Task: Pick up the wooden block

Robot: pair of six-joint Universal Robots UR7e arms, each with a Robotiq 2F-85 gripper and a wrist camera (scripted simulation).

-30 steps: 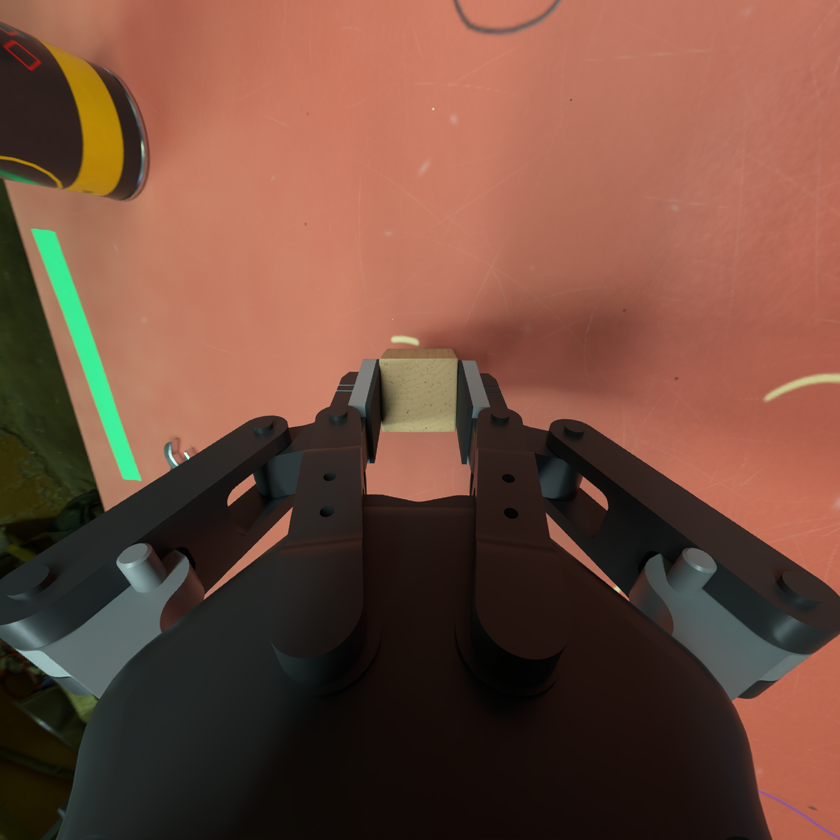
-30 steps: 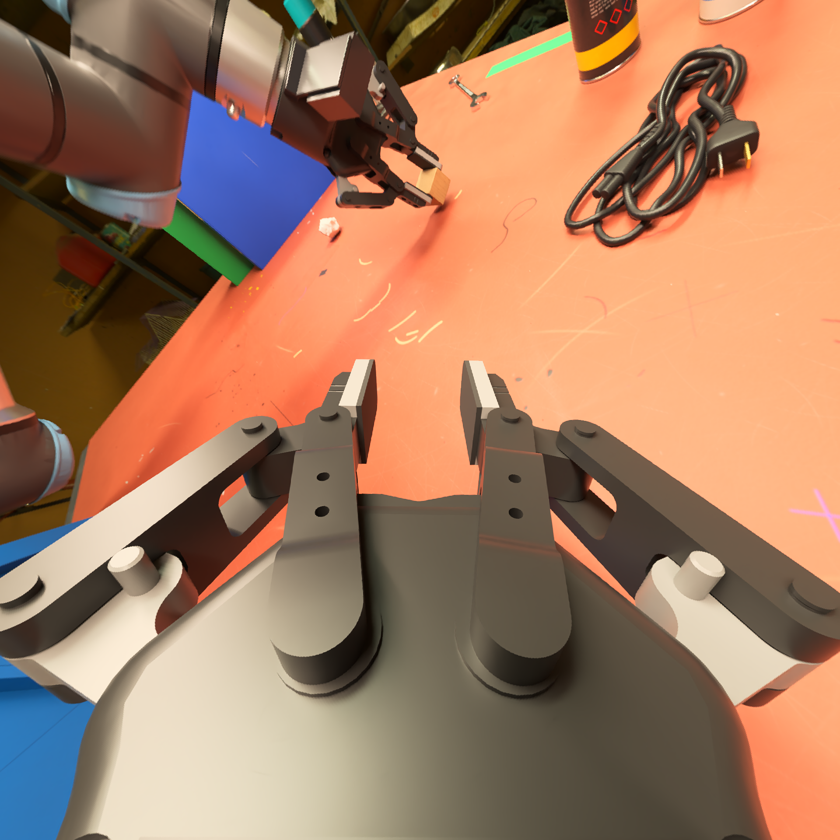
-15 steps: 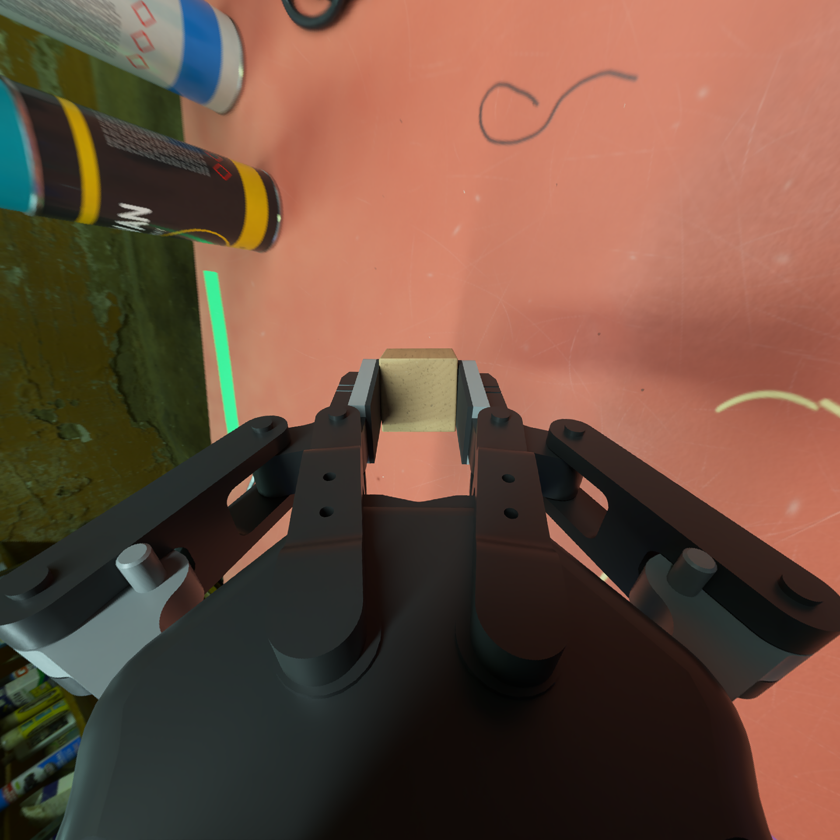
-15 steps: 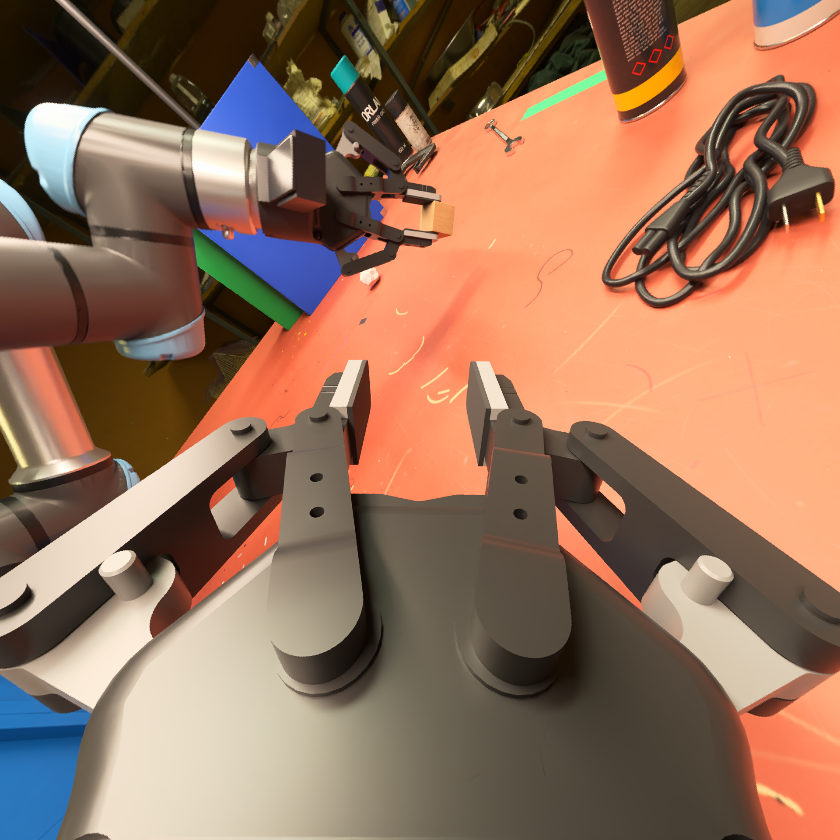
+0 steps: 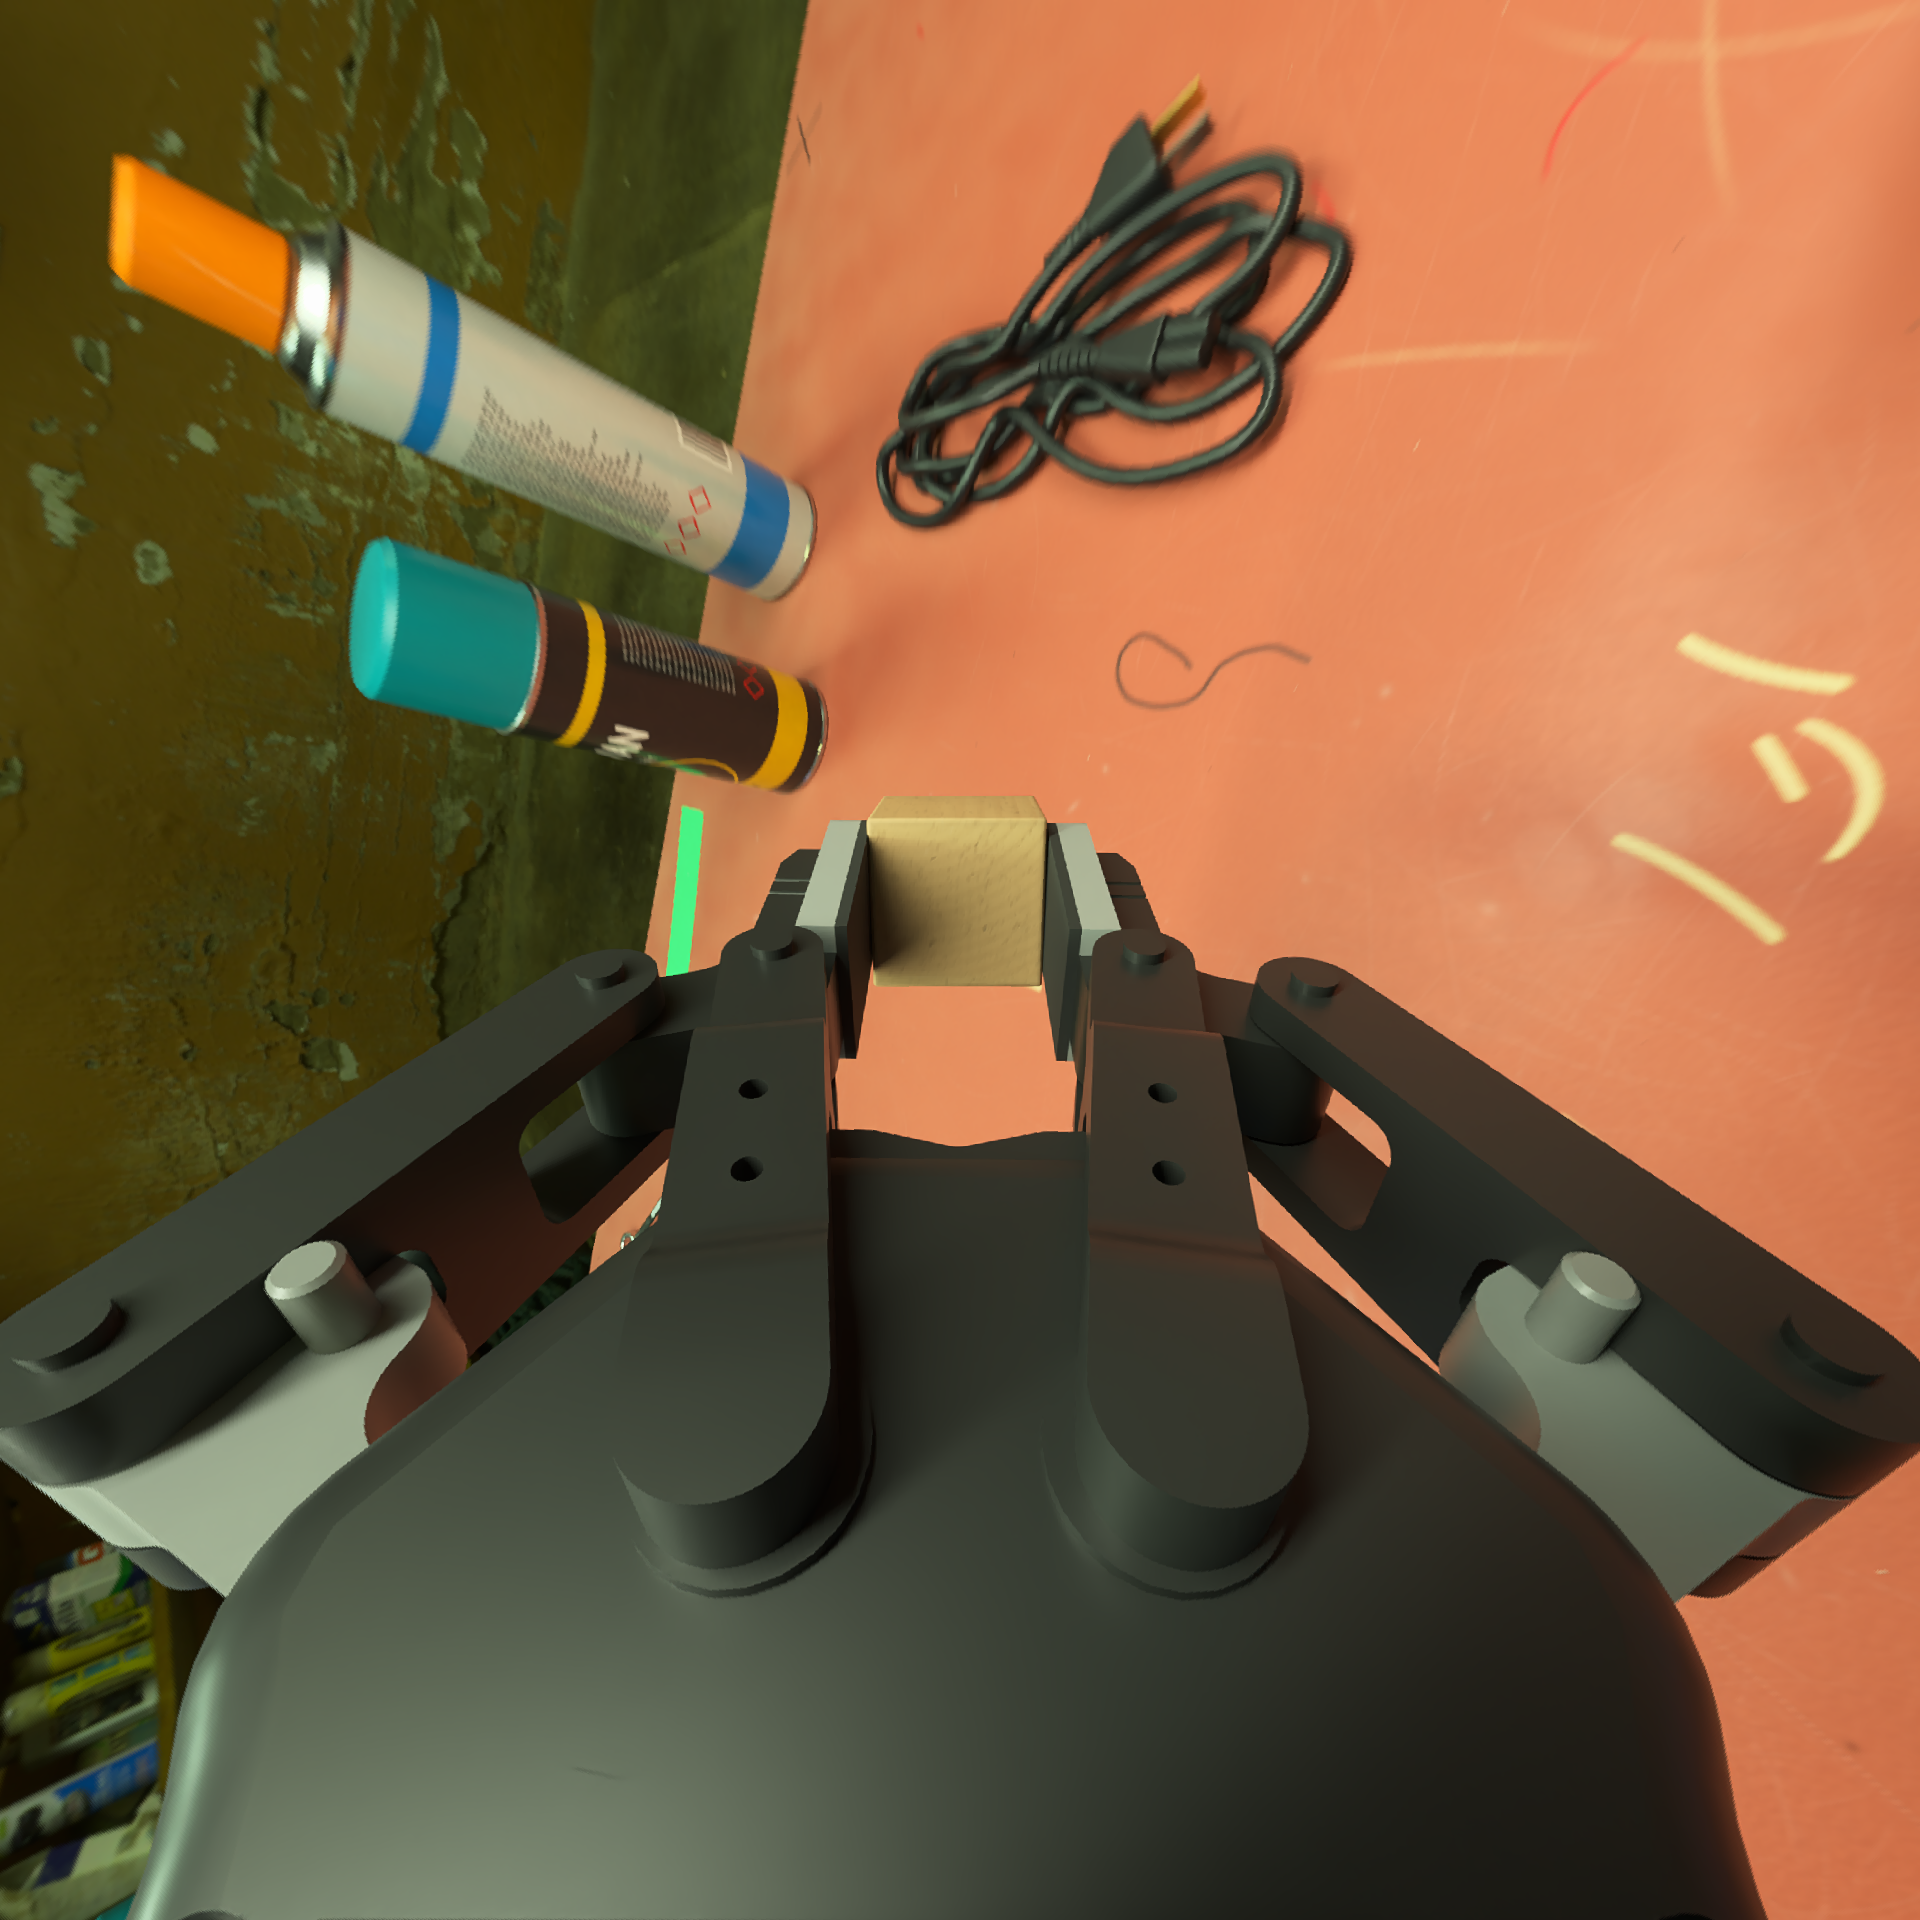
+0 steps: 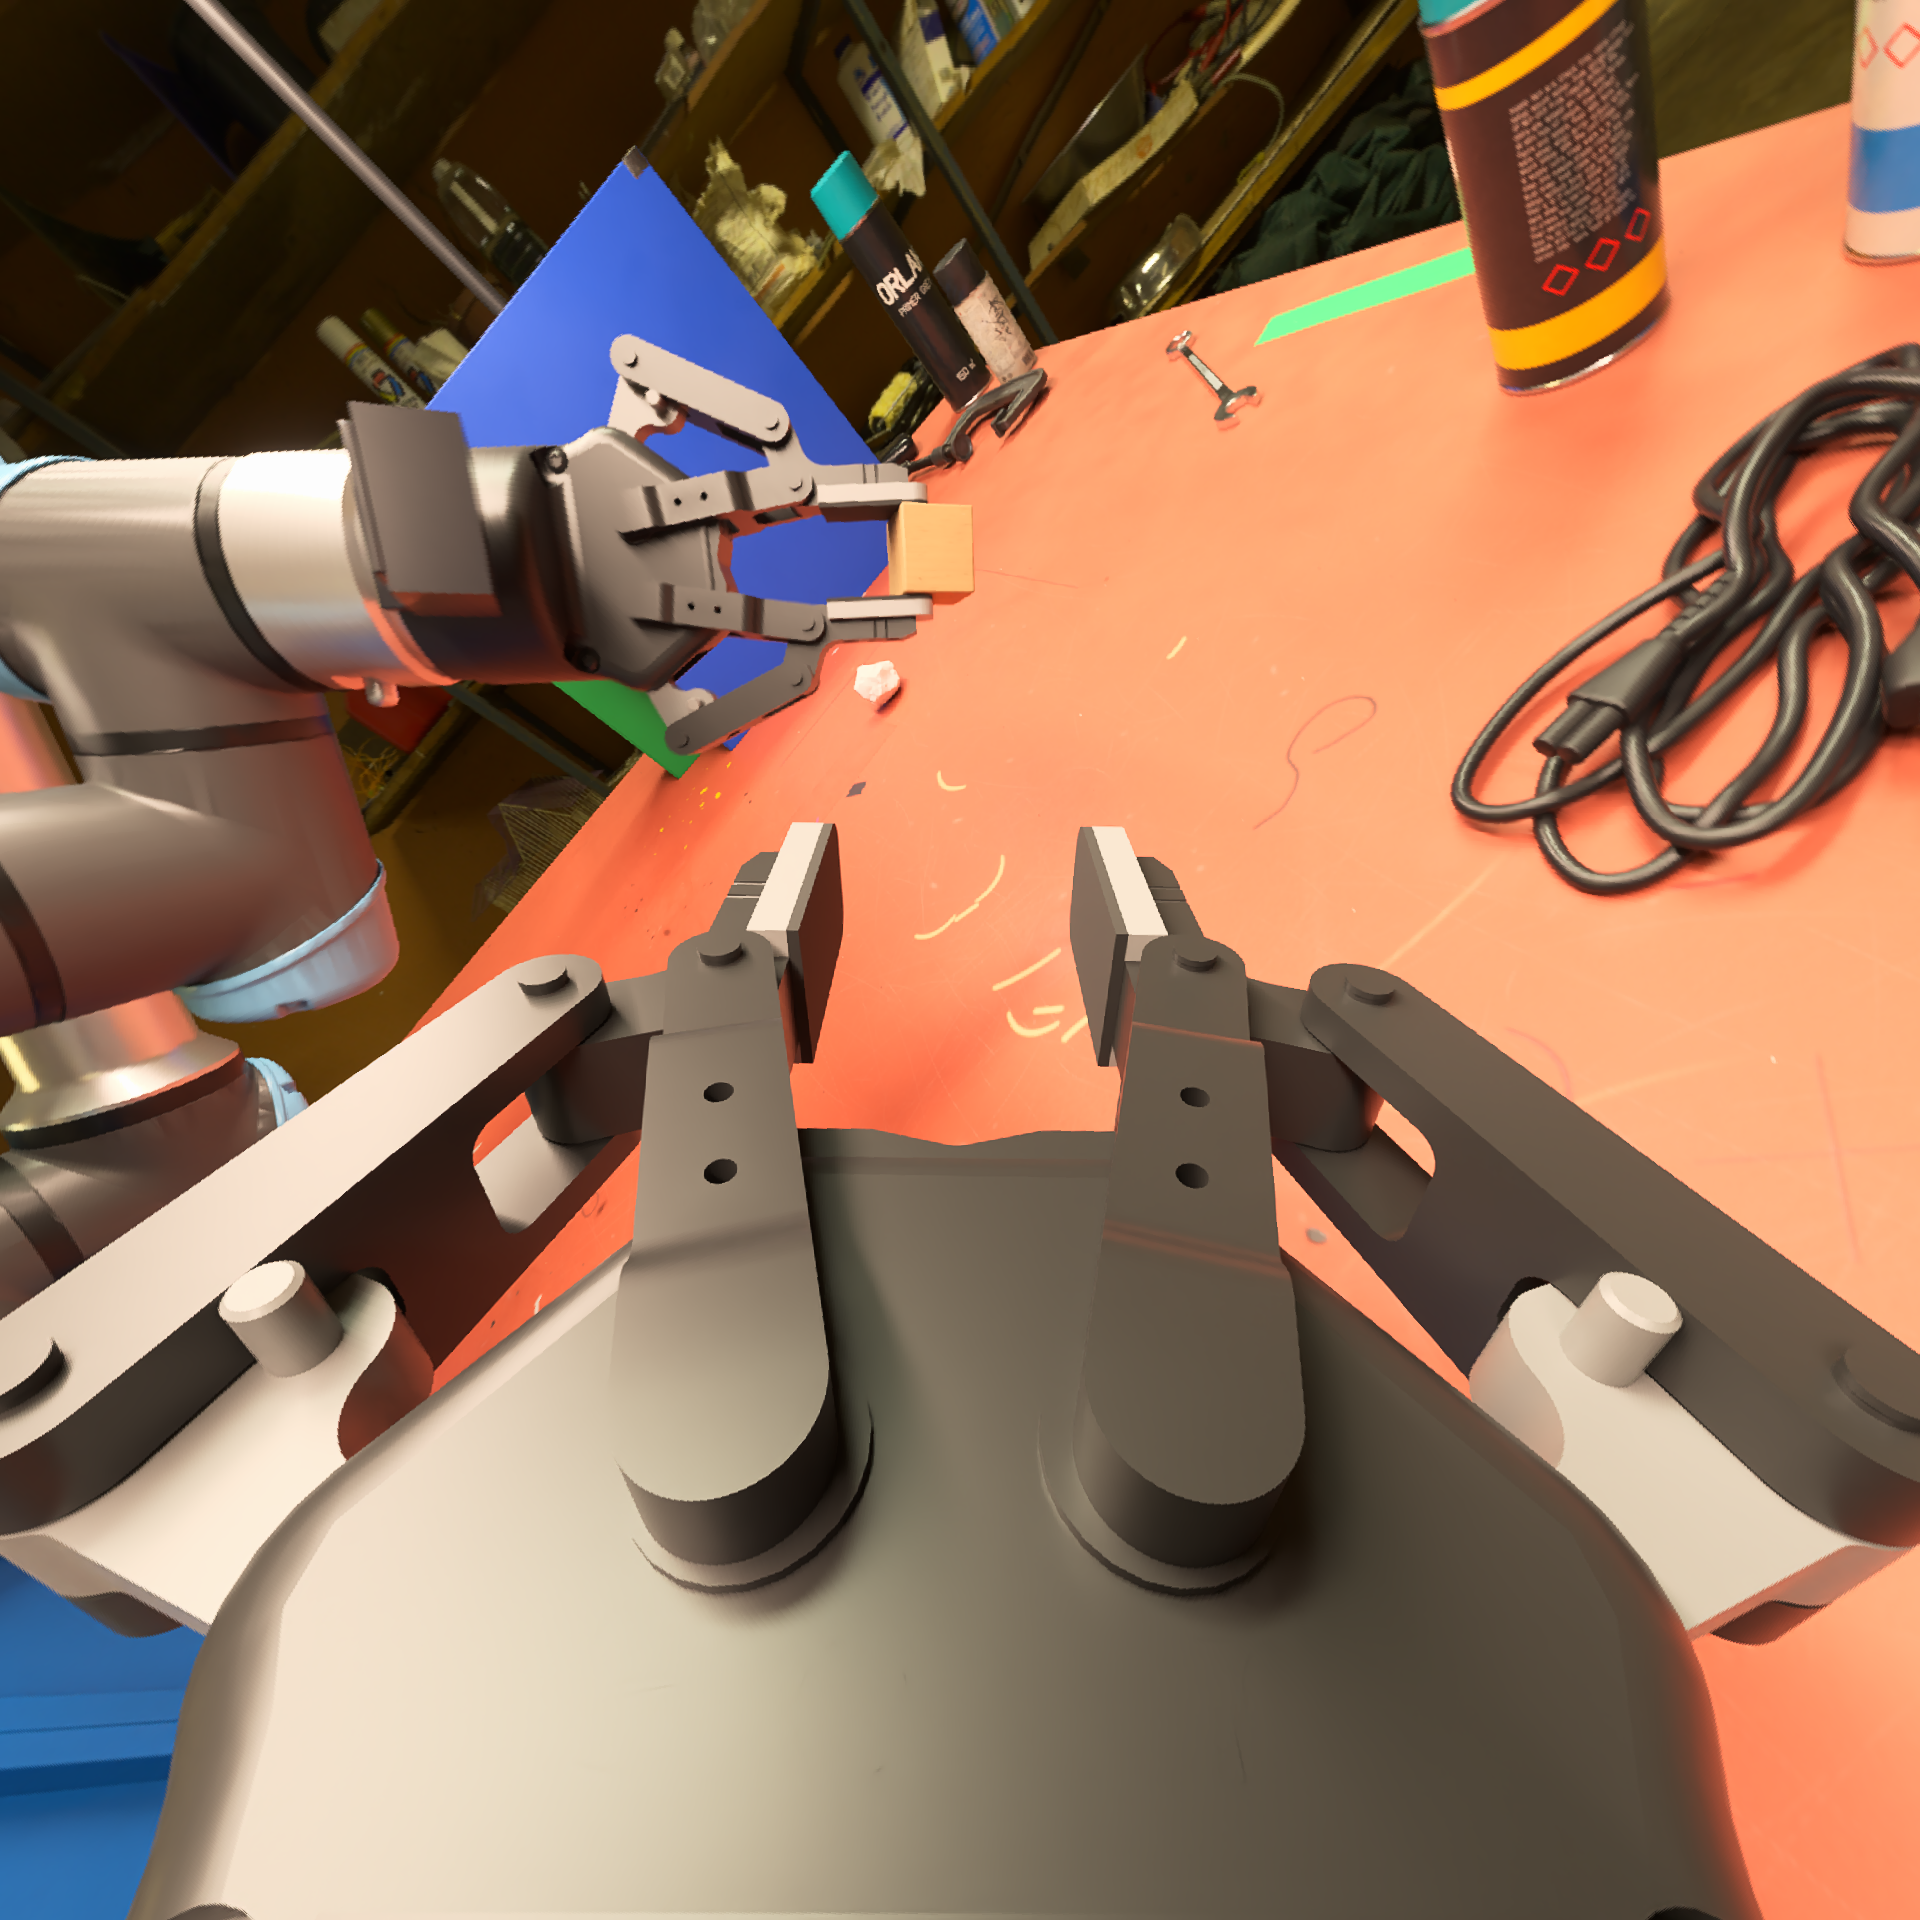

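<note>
The left gripper [image 5: 957, 899] has the wooden block [image 5: 957, 896] pinched square between its fingers [image 5: 831, 883], one pad flat on each side face, and from the right wrist view the wooden block [image 6: 932, 549] hangs clear above the salmon desk [image 6: 1351, 1039], near the far edge. That reads as a lift already made, with only the hold to keep.

The block looks like a small, stiff cube of pale wood, light I'd judge, with flat parallel faces that suit a pad grip. Smooth wood can slip, so a centred, full-face pinch like this one is the place to hold it.

The right gripper [image 6: 956, 935] has its fingers spread with nothing between them, low over the desk and well apart from the block.

Down on the desk: a coiled black power cord [image 5: 1112, 343], a white spray can with an orange cap [image 5: 457, 364], a dark spray can with a teal cap [image 5: 582, 665], a strip of green tape [image 5: 684, 888], a small metal wrench [image 6: 1210, 376] and a crumpled white scrap [image 6: 876, 682].
</note>
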